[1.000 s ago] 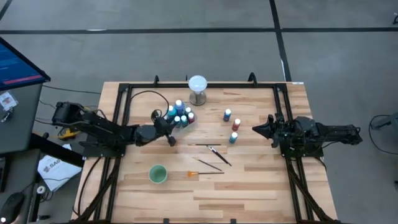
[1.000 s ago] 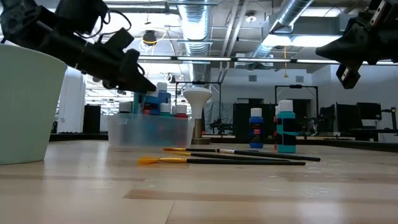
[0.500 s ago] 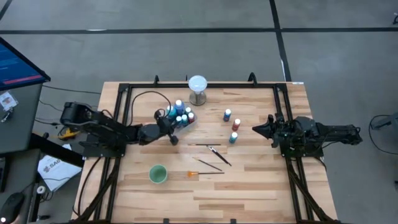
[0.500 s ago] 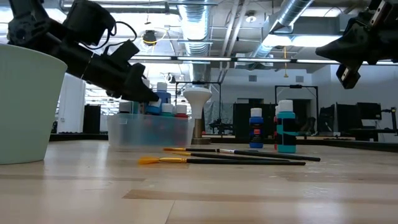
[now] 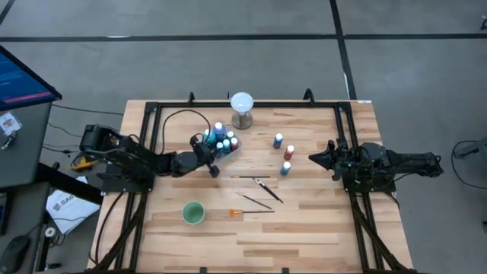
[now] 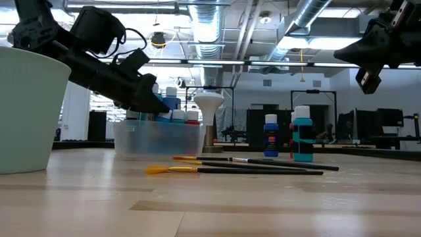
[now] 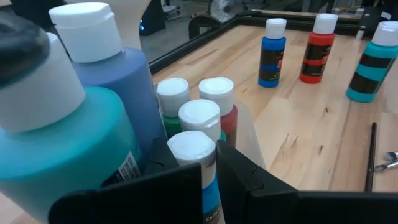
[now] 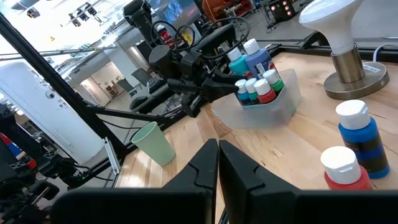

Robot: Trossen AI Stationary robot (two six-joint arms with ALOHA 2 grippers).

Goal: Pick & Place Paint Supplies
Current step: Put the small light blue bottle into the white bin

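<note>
pale wooden table (image 5: 319,228), frosted clear plastic tub (image 6: 158,139), glossy plastic bottles (image 7: 272,43)

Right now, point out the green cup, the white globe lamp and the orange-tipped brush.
green cup (image 5: 193,213), high view, on its open rim and inside.
white globe lamp (image 5: 242,102), high view, on the top of the globe.
orange-tipped brush (image 6: 158,170), low view, on the orange bristle tip.

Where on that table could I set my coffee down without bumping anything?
The near strip of the table, in front of the green cup and the brushes, is bare. So is the stretch between the three loose bottles and the waiting right gripper. It is crowded around the clear bin of bottles, where the left gripper works beside the white globe.
</note>
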